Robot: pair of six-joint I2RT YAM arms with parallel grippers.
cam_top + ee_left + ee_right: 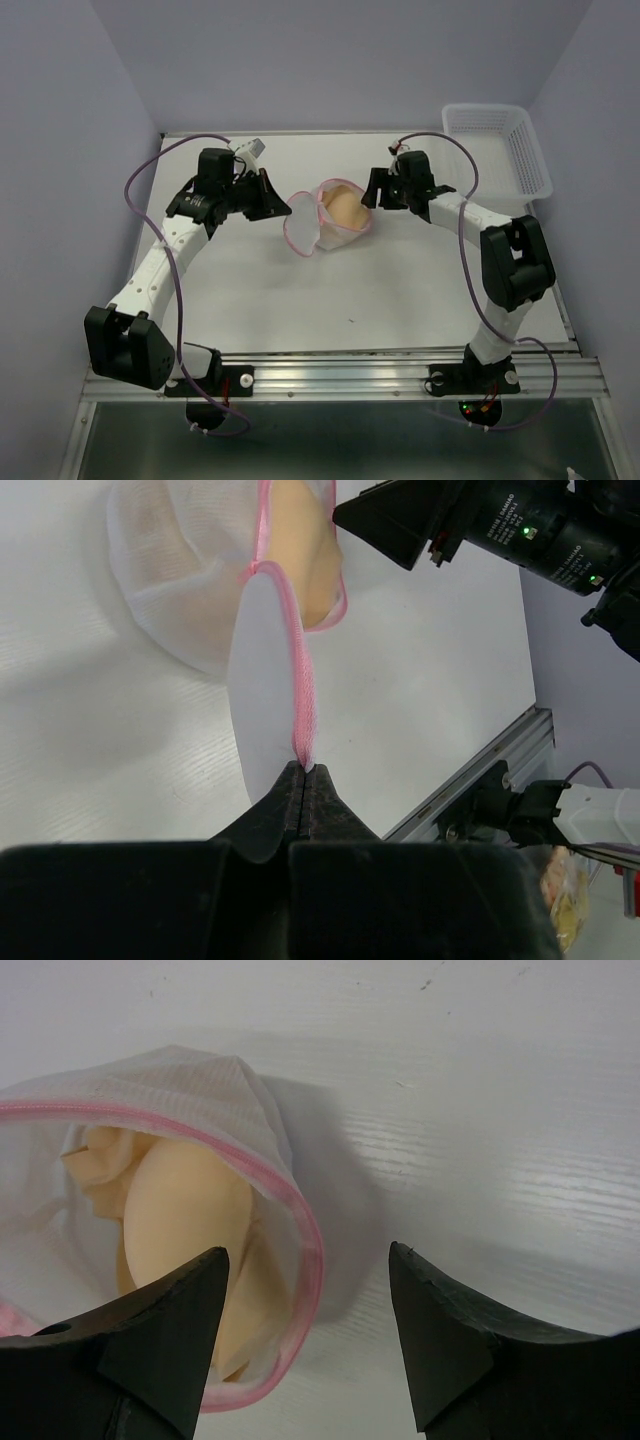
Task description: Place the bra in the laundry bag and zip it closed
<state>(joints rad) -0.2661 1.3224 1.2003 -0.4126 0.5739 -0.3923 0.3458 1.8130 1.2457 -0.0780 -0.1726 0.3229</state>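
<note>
The white mesh laundry bag lies open at the table's middle, and the beige bra sits inside it. My left gripper is shut on the bag's pink zipper rim at the flap's left edge. In the left wrist view, the gripper pinches the pink rim, with the bag and bra beyond. My right gripper is open and empty just right of the bag. In the right wrist view, the gripper straddles the bag's rim, with the bra in plain view through the bag's open mouth.
A white plastic lattice basket stands at the back right corner. The table's metal rail runs along the near edge. My right gripper's body also shows in the left wrist view, close to the bag.
</note>
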